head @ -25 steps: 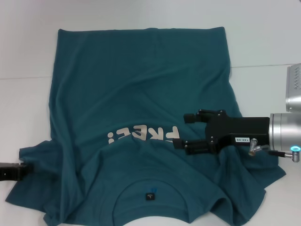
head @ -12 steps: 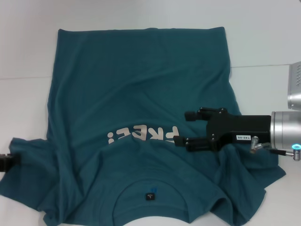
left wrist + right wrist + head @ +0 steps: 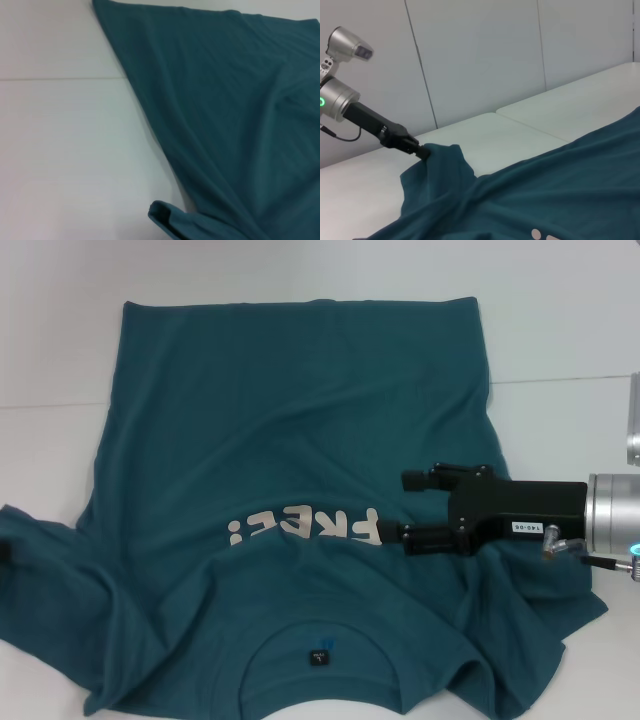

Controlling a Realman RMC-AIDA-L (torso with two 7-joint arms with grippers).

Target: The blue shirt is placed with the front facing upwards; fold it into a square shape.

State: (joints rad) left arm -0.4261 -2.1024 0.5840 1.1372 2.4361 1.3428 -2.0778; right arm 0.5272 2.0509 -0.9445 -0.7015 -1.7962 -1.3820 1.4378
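**Ana:** So, where does it stand? One blue shirt lies front-up on the white surface, its "FREE!" lettering facing up and the collar label on the near edge.

**Ben:** Yes, one garment, two arms. The left pincer is clamped on the left sleeve, lifting it clear of the surface; the right wrist view shows the cloth bunched at its tip. In the head view only the raised sleeve shows at the frame's left edge.

**Ana:** And the right pincer?

**Ben:** It hovers over the shirt's right side, just beside the end of the lettering, with its two fingers apart and nothing between them.

**Ana:** How should the step be done well, in your view?

**Ben:** I'd judge it a sleeve-pull outward, to spread it. The left arm should draw the sleeve outward low and level, away from the chest, so the sleeve runs straight from the shoulder. The cloth is rumpled near the collar, so tension ought to stay gentle, or the whole shirt may drag sideways. The right side likely wants the same treatment, gripping at the sleeve rather than the body.
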